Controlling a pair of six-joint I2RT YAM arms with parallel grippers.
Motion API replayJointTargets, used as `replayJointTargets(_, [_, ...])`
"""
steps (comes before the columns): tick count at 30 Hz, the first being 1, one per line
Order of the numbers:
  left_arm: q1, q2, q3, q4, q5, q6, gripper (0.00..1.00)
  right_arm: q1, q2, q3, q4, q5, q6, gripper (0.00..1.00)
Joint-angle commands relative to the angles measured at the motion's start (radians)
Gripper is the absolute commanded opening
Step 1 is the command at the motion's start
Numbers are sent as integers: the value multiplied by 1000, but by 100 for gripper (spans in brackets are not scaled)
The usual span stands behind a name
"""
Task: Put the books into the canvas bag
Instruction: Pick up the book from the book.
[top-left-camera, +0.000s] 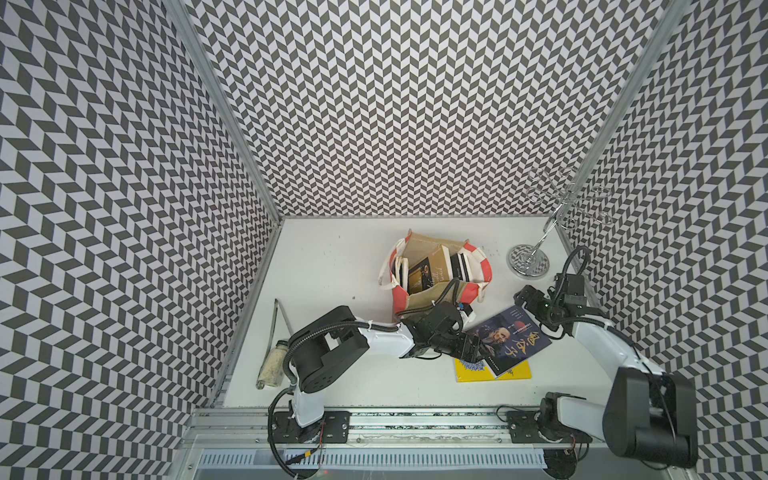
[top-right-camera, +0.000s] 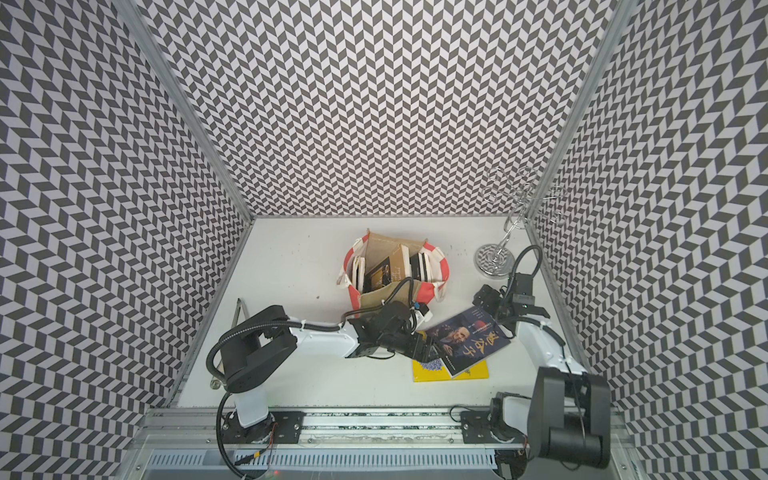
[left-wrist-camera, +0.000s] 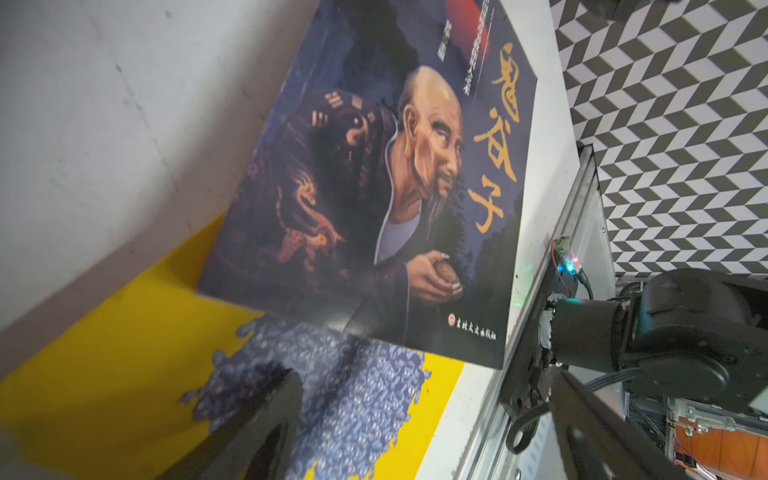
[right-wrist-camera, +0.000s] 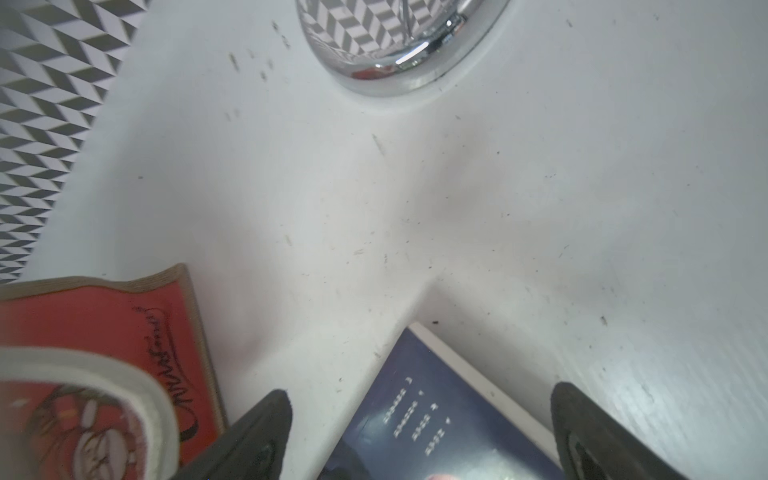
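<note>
Both claws gape empty: the left claw (top-left-camera: 473, 353) at the near edge of the glossy navy book (top-left-camera: 509, 338), the right claw (right-wrist-camera: 419, 432) straddling its far corner. It lies flat, overlapping a yellow book (top-left-camera: 469, 370) on the white desk (top-left-camera: 332, 270). Next, probably pinching that thin edge and lifting toward the coarse jute canvas bag (top-left-camera: 415, 245) nearby, already holding several books.

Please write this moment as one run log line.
left gripper: open, at navy book | right gripper: open | yellow book: underneath
</note>
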Motion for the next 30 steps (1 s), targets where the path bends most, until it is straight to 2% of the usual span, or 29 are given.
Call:
replayJointTargets(1, [16, -72, -42, -127, -74, -13, 94, -3, 53, -13, -24, -4, -17, 97])
replayJointTargets(6, [23, -154, -133, -152, -110, -14, 95, 41, 9, -101, 6, -76, 7, 97])
replayJointTargets(11, [39, -216, -196, -169, -144, 0, 96, 168, -105, -185, -16, -108, 83, 96])
replayJointTargets(16, [61, -250, -276, -116, -107, -15, 96, 301, -270, -274, -58, -113, 174, 95])
replayJointTargets(22, [108, -311, -395, -13, -38, -49, 94, 395, -447, -344, -43, -102, 217, 94])
replayJointTargets(30, [138, -270, -472, 145, 54, -96, 91, 428, -392, -398, 53, -149, 212, 92])
